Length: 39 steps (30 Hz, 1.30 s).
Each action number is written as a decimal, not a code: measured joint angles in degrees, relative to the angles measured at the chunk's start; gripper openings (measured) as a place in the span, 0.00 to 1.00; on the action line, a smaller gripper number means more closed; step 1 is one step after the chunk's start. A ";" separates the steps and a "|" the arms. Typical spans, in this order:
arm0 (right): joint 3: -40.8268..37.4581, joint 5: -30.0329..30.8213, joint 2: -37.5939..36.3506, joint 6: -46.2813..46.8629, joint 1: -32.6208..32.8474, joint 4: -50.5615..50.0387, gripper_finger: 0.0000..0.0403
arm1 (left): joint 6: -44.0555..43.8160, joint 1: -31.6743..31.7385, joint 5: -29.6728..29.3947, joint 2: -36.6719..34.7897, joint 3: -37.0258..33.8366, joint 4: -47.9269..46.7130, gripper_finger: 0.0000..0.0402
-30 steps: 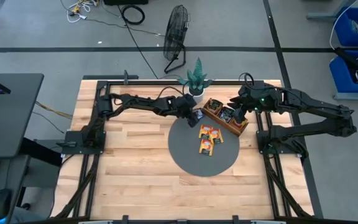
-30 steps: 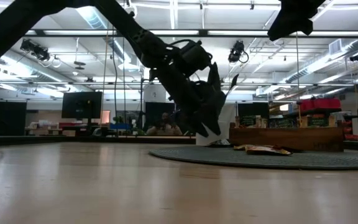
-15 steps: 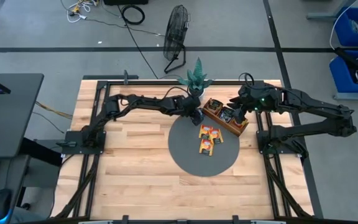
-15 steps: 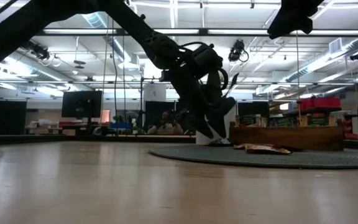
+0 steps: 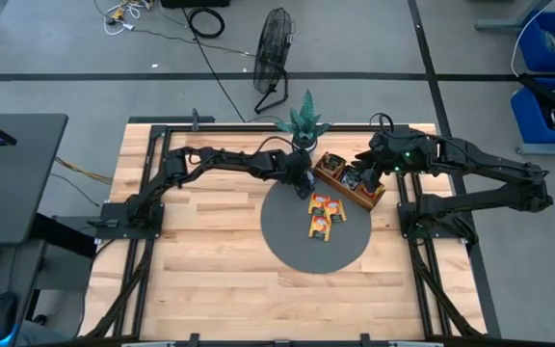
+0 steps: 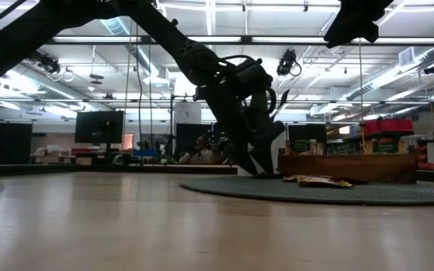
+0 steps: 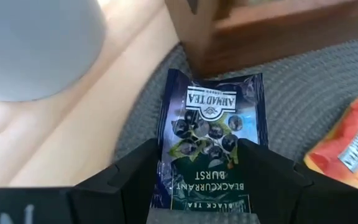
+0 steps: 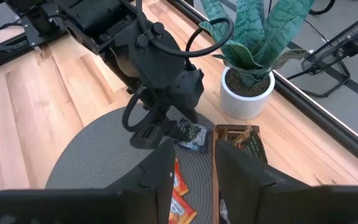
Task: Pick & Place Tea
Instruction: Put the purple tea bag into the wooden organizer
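The left gripper point(image 7: 197, 180) had dropped toward the mat point(image 5: 287, 246), fingers spread astride a dark tea packet point(image 7: 211, 140); pinching seemed next. The right gripper point(image 5: 372, 175) hovered over the tray point(image 5: 374, 198), fingers apart.

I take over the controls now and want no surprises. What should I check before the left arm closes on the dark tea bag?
1. Dark tea bag lies between the left gripper fingers: ok.
2. Left fingers stand open either side of it: ok.
3. Bag lies flat on the grey mat, beside the wooden tray: ok.
4. Orange tea bags clear of the fingers: ok.
5. Right gripper waits above the tray, apart: ok.
6. Fingertips touching the mat: cannot tell.
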 joint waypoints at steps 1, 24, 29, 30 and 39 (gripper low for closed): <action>0.00 0.00 0.00 0.00 0.00 0.00 0.30 | -0.06 -0.09 0.42 0.00 0.00 -0.03 0.56; 0.00 0.11 0.00 0.00 0.00 0.03 0.30 | 0.92 -0.84 1.90 0.63 0.11 -5.32 0.18; 0.00 0.13 0.00 0.00 -0.02 0.03 0.30 | 3.99 -0.92 3.53 -0.03 0.01 -5.29 0.02; 0.00 0.11 0.00 -0.02 0.00 0.03 0.30 | 4.64 -0.92 3.85 -0.42 -0.08 -5.80 0.02; 0.00 0.14 0.00 -0.05 0.00 0.03 0.30 | 10.15 -1.27 4.39 -6.41 -0.28 -9.60 0.01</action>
